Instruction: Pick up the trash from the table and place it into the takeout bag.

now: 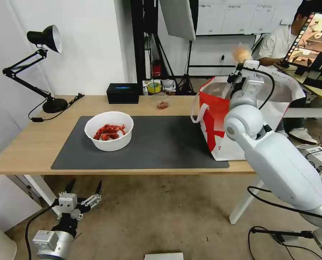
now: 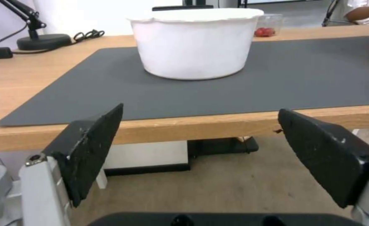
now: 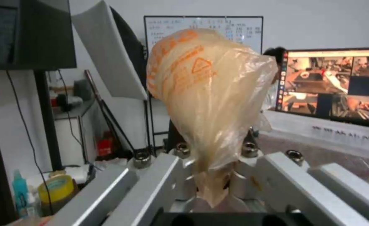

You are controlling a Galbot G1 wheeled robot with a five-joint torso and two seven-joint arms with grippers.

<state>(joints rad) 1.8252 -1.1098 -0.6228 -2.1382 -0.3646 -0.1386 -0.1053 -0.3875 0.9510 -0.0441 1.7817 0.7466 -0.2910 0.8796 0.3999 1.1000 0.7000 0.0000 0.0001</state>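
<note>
Right wrist view shows my right gripper (image 3: 213, 175) clenched on the twisted neck of a crumpled translucent beige plastic bag with orange print (image 3: 205, 91), which balloons out beyond my fingers. In the head view that same beige lump (image 1: 241, 53) sits at the tip of my raised right arm, held over the open mouth of the large boxy white takeout bag with the red side panel (image 1: 218, 119), which stands on the right end of the long light-wood table (image 1: 31, 144).

So I judge the step in hand to be the drop: 1 piece of trash carried over the bag, not yet let go. The next move, as I read it, calls for lowering toward the foil-lined opening and spreading my fingers so the light plastic falls inside rather than clinging to a pad or drifting past the rim.

My left gripper (image 1: 83, 191) waits low in front of the table edge, its 2 black pads (image 2: 92, 147) spread wide and holding nothing. Ahead of it, on the dark grey rectangular mat (image 1: 161, 144), stands the white round bowl of red crayfish shells (image 1: 109, 130), well apart from the takeout bag.
</note>
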